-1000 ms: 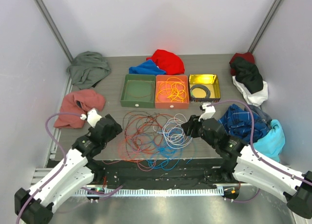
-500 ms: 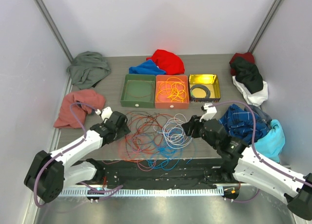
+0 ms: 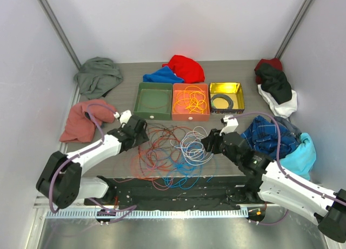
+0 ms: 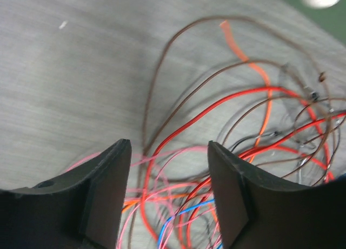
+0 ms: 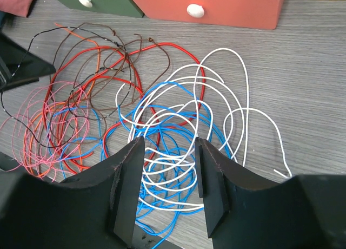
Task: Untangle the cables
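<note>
At the left, the left gripper (image 3: 139, 132) stands low at the left edge of the cables (image 3: 172, 150), near a pink cloth (image 3: 81, 122). Its fingers (image 4: 102, 195) are wide apart and hold nothing. In the left wrist view, red, brown and pink strands cross under the gap, very close one to another. The risk here is that the fingers close on two or three strands together. A pull then moves the whole heap and makes the knots tighter.

In the middle, the cables lie as one tangled heap on the table (image 3: 238, 70), in front of the green tray (image 3: 143, 115) and the orange tray (image 3: 184, 117). Some blue and red loops reach near the front edge of the table, so a strong pull toward the robot may drag them over it. A brown loop lies close to the green tray and may catch on its white knob (image 5: 86, 1).

At the right, the right gripper (image 3: 207, 144) hovers over white and blue loops, its fingers (image 5: 127, 189) moderately open and empty. These two colours are wound through each other, so I judge that lifting one lifts also the other. If both arms pull on linked strands, the knot between them can lock.
</note>
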Motion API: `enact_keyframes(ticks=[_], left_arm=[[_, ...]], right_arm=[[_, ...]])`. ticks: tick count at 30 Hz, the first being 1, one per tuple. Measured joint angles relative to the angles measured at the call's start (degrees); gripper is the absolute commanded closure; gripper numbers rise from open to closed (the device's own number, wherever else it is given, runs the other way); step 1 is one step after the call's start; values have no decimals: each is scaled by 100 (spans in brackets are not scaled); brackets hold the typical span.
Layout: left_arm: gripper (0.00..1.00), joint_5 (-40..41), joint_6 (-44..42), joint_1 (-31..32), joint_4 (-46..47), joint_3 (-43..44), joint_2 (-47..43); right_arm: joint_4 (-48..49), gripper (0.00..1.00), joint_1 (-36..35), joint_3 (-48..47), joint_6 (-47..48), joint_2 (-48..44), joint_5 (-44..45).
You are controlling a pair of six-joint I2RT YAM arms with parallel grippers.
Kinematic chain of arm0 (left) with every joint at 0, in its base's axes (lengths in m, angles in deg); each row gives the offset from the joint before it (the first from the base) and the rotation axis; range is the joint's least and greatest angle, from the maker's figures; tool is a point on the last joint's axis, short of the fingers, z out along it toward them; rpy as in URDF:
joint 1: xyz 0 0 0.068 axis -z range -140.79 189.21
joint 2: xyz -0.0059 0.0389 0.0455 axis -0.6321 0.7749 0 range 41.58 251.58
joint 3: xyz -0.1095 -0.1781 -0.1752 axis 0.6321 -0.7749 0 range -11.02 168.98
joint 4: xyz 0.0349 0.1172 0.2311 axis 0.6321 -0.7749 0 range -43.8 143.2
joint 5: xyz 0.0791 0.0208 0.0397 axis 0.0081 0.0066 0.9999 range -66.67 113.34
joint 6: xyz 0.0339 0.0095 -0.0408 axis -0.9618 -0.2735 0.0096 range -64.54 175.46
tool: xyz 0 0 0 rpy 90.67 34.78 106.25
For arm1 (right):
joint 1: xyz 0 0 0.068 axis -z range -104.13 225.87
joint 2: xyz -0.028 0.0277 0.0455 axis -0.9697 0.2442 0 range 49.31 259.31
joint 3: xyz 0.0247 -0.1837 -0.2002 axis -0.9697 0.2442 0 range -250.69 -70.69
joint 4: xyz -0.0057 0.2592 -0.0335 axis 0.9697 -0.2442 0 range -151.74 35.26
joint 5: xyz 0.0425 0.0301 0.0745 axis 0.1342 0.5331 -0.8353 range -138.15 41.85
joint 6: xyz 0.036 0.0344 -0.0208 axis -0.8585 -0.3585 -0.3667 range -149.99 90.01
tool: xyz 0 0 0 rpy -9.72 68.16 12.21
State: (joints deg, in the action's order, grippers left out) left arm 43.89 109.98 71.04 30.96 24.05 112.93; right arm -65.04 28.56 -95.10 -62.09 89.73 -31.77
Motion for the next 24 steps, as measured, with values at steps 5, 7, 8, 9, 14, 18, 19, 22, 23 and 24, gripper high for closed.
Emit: enact_keyframes(ticks=[5, 7, 8, 9, 14, 18, 19, 22, 23, 24], left_arm=[[60, -26, -157, 0, 227, 262, 494], [58, -50, -164, 0, 227, 254, 590], [56, -63, -164, 0, 229, 245, 614], [55, -66, -162, 0, 236, 229, 619], [53, -74, -160, 0, 243, 188, 688], [67, -59, -203, 0, 295, 201, 787], [77, -42, -219, 0, 302, 203, 807], [97, -35, -227, -9, 343, 208, 837], [100, -35, -201, -9, 341, 205, 833], [100, -37, -212, -11, 337, 203, 822]], right_arm=[[0, 50, 0, 0, 4, 24, 2], [0, 50, 0, 0, 7, 24, 4], [0, 50, 0, 0, 7, 24, 4], [0, 50, 0, 0, 9, 24, 4], [0, 50, 0, 0, 24, 26, 4], [2, 50, 0, 0, 24, 48, 4], [2, 50, 0, 0, 24, 46, 7], [2, 50, 0, 2, 24, 44, 11], [0, 50, 0, 2, 24, 44, 17], [0, 50, 0, 2, 26, 44, 24]])
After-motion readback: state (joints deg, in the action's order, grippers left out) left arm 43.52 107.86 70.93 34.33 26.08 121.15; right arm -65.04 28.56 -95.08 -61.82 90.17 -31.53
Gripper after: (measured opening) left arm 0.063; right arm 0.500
